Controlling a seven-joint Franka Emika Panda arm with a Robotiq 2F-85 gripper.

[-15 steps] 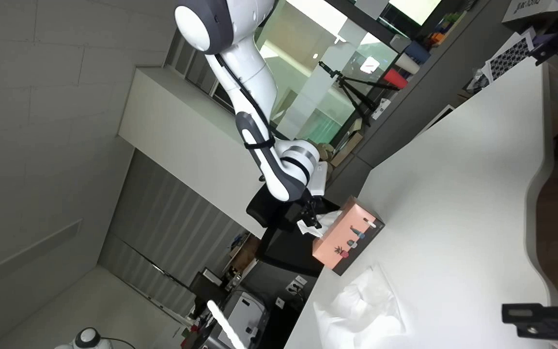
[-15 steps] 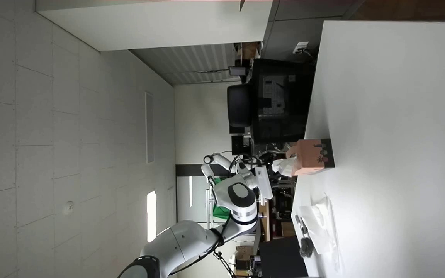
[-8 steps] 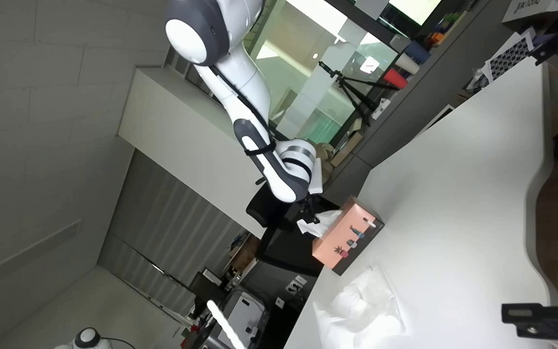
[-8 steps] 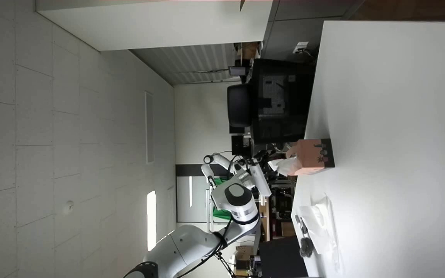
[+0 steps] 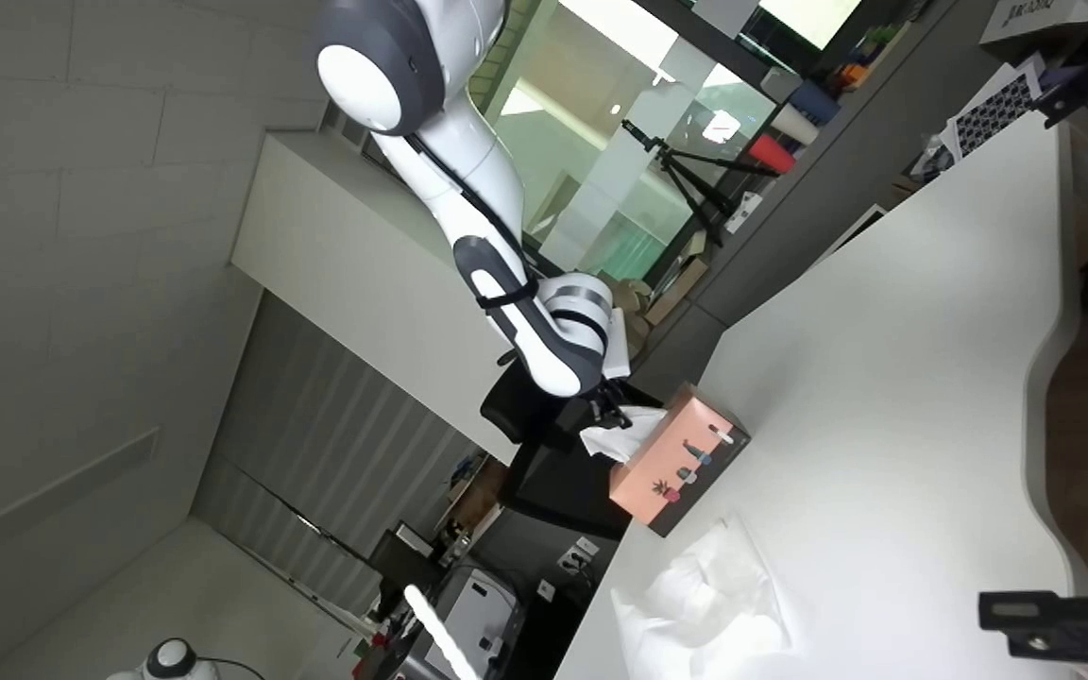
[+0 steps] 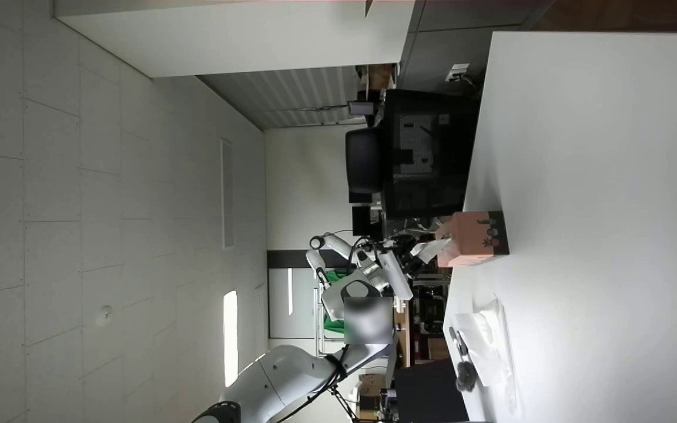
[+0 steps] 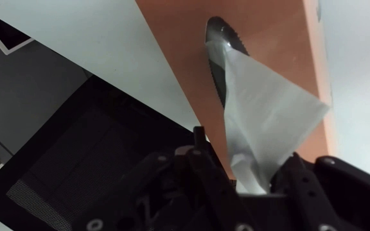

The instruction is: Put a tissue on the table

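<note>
Jaws of the gripper [image 7: 247, 146] are apart, w/ the tissue [image 7: 265, 112] in the gap btwn; there's space to one side, & whether the sheet touches the opp. side I can't tell. Tissue's free end is at the gripper, its lower part in the oval slot [image 7: 217, 73] on top of the tissue box [image 5: 667, 453]; it sticks out folded, w/ a pointed corner spread to one side. So it's partway out, not yet on the table [image 5: 903, 378].

Box is salmon w/ a dark base band & printed potted plants, standing nr the table edge. In both exterior views the robot arm [image 5: 483, 156] reaches over w/ the gripper above the box.

Crumpled white sheet [image 5: 705, 604] lies on the table nr the box, not touching; material unclear. Beside it, in an exterior view: slim gray item [image 6: 461, 342] & dark gray lump [image 6: 466, 376], too small to ID.

Bkgd: black chair [image 6: 365, 160] past the table edge, tripod [image 5: 669, 159].
</note>
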